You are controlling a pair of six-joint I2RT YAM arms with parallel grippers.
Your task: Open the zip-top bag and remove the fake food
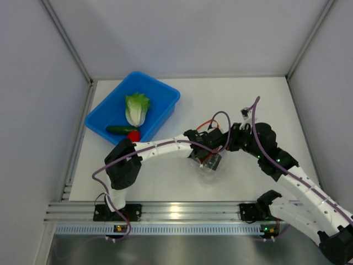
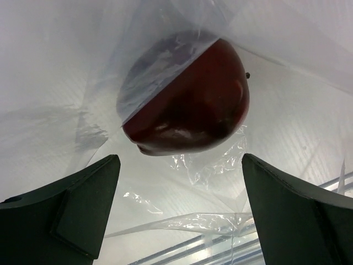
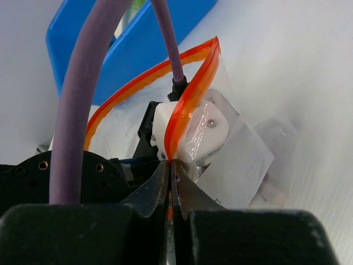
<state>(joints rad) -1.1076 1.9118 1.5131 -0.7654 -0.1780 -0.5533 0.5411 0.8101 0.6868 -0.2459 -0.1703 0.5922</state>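
Inside the zip-top bag (image 2: pixel 66 83) the left gripper (image 2: pixel 179 160) has its fingers spread, and only the dark red round piece (image 2: pixel 204 110), half veiled by a fold of film, lies ahead in the gap. The right gripper (image 3: pixel 171 168), pinched on the bag's orange mouth strip (image 3: pixel 190 94), the left arm (image 1: pixel 160 148) and the right arm (image 1: pixel 287 165) crowd the middle of the table (image 1: pixel 259 99); open surface lies far right, while the blue bin (image 1: pixel 168 99) blocks the far left

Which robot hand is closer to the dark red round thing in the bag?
Left. The left gripper is open inside the zip-top bag, facing the dark red piece up close. The right gripper pinches the bag's orange zipper strip, farther off.
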